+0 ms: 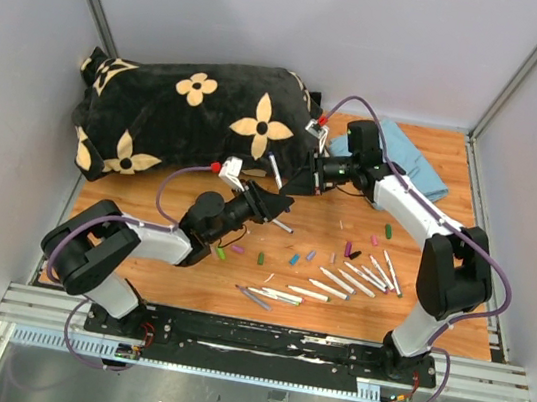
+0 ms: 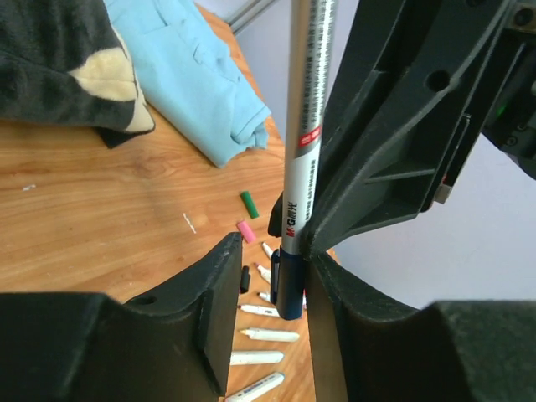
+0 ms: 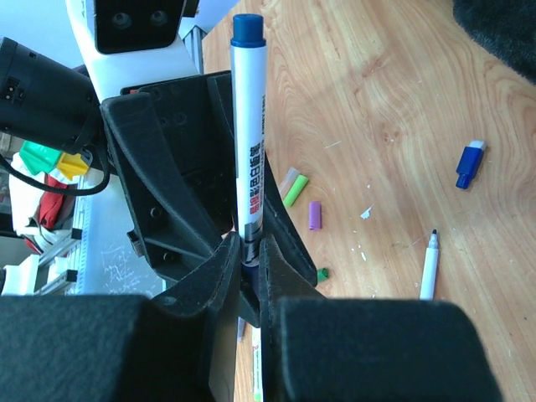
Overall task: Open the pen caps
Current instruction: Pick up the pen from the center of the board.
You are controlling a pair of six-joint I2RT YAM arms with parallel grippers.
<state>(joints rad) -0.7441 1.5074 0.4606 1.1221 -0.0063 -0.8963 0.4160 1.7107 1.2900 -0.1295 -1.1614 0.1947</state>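
**A:** Why does the left gripper (image 2: 272, 268) sit at the capped end of the pen (image 3: 249, 126)?

**B:** Its jaws bracket the dark blue cap (image 2: 289, 289), touching on 1 side with a gap on the other, so nothing is clamped yet. I judge it is set to pull.

**A:** And the right gripper (image 3: 249, 251)?

**B:** Its jaws are closed on the barrel just above that cap. They brace it over the middle of the worktop (image 1: 194, 291), towards the far edge. Towards the near edge lie loose caps (image 1: 261, 258), with bare pens (image 1: 358, 278) to their right.

The right end effector (image 3: 249, 249) pinches a white pen (image 3: 249, 142), its blue tail plug at the far tip.
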